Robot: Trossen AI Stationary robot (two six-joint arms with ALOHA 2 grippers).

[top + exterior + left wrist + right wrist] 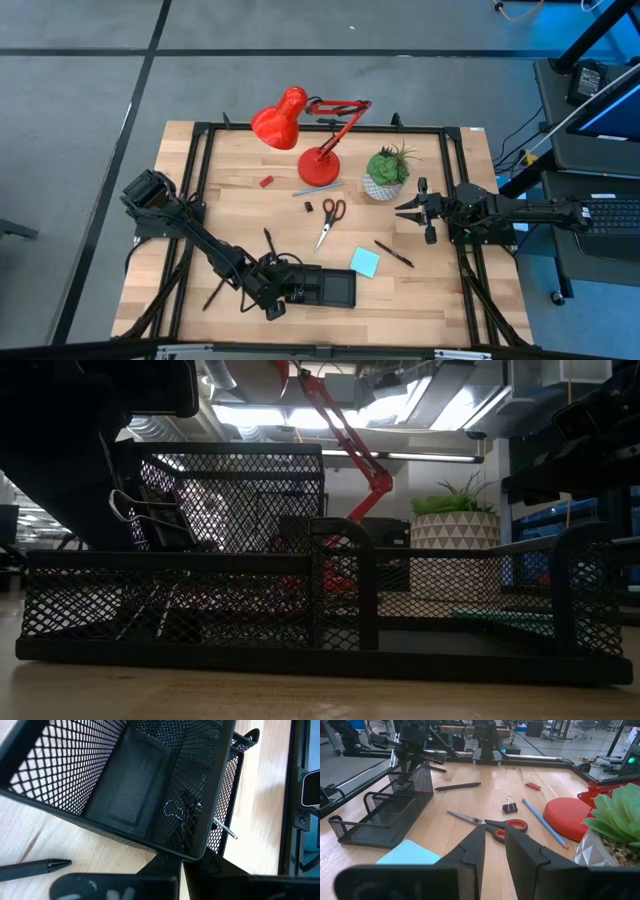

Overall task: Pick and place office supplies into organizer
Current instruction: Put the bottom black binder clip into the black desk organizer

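Left end effector (pixel 182 862) sits pinched shut right over the organizer (pixel 325 288), fingertips meeting just above the mesh rim of its tall compartment, a binder clip between them. The clip (pixel 175 810) is still at the fingertips, not yet released. Good practice after release is a straight lift clear of the rim before swinging away, so the fingers don't snag the mesh.

Right end effector (pixel 494 851) hangs near the potted plant (pixel 388 170), fingers a small way apart and empty.

Across the surface (pixel 430 290): red-handled scissors (pixel 329 219), a blue sticky-note pad (pixel 364 262) just beside the organizer, a dark pen (pixel 394 253), another clip (pixel 509 807), a blue pencil (pixel 542 821), all loose.
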